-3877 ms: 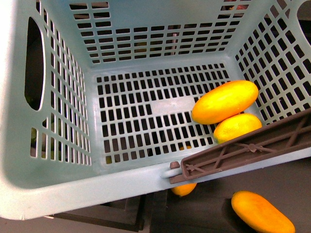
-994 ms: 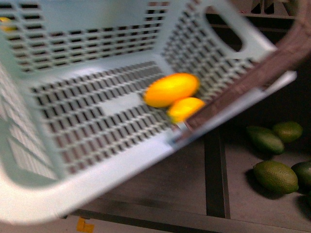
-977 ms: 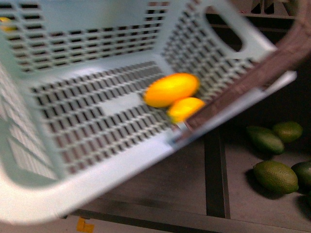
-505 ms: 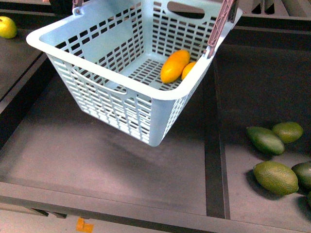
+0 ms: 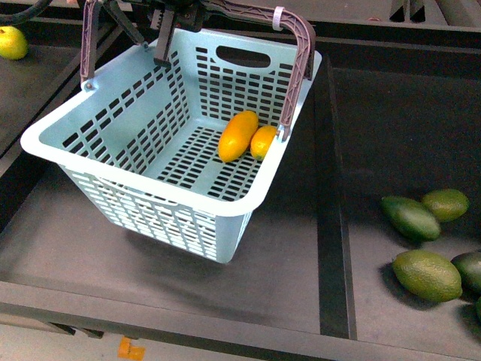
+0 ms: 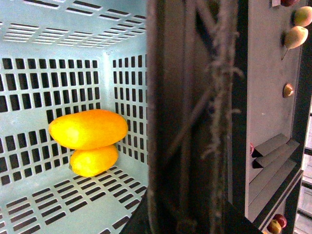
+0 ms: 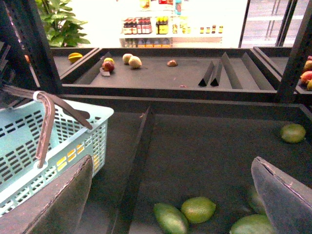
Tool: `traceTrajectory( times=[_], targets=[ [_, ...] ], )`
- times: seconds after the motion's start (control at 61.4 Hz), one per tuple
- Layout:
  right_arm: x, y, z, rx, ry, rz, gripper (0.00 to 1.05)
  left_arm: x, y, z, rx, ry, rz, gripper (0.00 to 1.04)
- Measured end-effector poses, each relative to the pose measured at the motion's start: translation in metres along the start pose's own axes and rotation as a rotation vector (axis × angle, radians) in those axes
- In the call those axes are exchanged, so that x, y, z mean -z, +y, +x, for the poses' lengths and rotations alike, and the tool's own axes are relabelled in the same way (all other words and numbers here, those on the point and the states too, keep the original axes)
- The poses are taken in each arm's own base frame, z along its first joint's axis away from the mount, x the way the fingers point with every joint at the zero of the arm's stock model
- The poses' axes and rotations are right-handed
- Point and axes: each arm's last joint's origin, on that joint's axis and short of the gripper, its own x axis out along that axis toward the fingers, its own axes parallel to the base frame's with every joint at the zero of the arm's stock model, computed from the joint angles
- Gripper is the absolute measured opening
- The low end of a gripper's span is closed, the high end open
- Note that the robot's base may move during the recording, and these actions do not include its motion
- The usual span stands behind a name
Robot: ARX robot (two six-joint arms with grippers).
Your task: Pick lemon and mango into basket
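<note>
I am seeing the basket (image 5: 113,162) hanging tilted above the dark shelf tray (image 5: 285,256), with its near corner lowest. The left gripper (image 5: 169,15) is sitting at the far edge of that tray, right at the top of the basket's brown-grey handle (image 5: 297,56); I cannot tell whether its fingers are closed on the handle, because the front view cuts them off and the left wrist view shows only the handle up close.

Inside the basket, the mango (image 5: 237,136) and the lemon (image 5: 263,141) are lying on the slotted floor, touching each other, against the right wall. Both are lying below the left gripper and to its right. In the left wrist view the mango (image 6: 87,129) is resting partly on the lemon (image 6: 94,161).

The right gripper (image 7: 170,195) is hovering with its jaws spread wide and holding nothing, over the right-hand tray where green fruits (image 7: 197,209) are lying.
</note>
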Motion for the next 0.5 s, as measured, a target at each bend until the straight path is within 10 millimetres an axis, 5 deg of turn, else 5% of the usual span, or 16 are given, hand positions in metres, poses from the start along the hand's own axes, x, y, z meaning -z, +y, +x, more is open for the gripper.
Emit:
traceTrajectory(
  times=[0.277, 0.505],
  targets=[
    [0.0, 0.0, 0.0, 0.0, 0.0, 0.0, 0.96, -0.003, 0.016, -0.009, -0.133, -0.004, 0.002, 0.06],
    [0.0, 0.0, 0.0, 0.0, 0.0, 0.0, 0.96, -0.012, 0.018, -0.027, -0.19, -0.032, 0.005, 0.45]
  ],
)
